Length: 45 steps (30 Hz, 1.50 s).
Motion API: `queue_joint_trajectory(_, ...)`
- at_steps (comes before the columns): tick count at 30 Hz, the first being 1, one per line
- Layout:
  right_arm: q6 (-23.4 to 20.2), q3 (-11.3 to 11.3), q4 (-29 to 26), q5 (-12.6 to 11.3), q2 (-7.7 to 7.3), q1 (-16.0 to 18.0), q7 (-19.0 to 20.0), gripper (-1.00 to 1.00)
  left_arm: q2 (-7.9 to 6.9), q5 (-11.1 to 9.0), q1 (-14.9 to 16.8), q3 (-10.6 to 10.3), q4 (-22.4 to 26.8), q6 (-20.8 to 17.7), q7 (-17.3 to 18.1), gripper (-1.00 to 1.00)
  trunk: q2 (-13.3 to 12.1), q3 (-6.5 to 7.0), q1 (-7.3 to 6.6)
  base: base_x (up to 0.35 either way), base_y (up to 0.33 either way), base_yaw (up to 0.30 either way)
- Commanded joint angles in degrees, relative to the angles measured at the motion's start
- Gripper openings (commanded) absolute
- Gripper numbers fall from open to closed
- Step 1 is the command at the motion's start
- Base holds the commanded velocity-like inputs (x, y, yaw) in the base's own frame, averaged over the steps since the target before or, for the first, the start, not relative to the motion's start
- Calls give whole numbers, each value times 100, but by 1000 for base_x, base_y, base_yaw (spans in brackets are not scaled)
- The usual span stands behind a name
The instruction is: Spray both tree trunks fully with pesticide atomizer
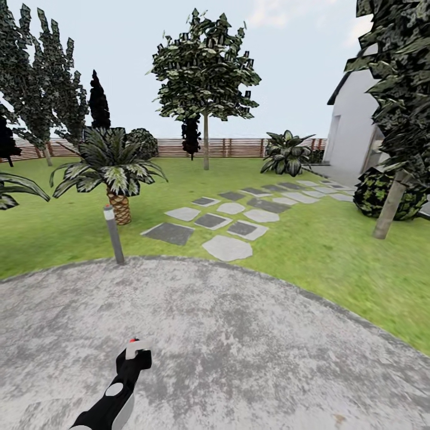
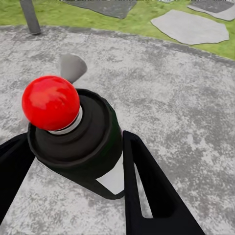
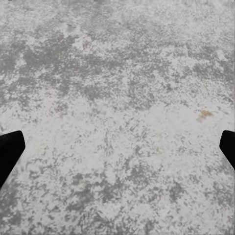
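Your left gripper pinches the pesticide atomizer, black fingers pressed against either side of the dark bottle, red knob toward the wrist camera and the pale spray head pointing away over the grey patio floor. From the head camera that hand sits low at about 7 o'clock. Your right gripper is spread wide above bare paving, holding nothing.

Both trees stand well apart from you across the lawn: one trunk near 12 o'clock by the fence, the other trunk at 2 o'clock beside the house. Spraying from here would likely fall short onto the grass. The bottle looks held around its round body, so it could twist or slip while you drive. The lamp post at 10 o'clock and the palm could snag your left side if you cut straight toward the far tree.
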State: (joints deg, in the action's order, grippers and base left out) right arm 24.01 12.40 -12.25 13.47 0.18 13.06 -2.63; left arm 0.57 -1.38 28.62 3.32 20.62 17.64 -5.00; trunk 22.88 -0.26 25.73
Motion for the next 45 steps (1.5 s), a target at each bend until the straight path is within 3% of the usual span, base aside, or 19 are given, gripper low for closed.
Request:
queue_joint_trajectory(1, 17, 25, 10, 58, 0, 3, -27, 100, 4, -12, 3, 25, -5, 20, 8, -100, 4, -3, 6, 350, 6, 0)
queue_joint_trajectory(45, 16, 16, 249, 57, 8, 3, -29, 100, 4, -12, 3, 28, -5, 20, 8, -100, 4, -3, 6, 350, 0, 0)
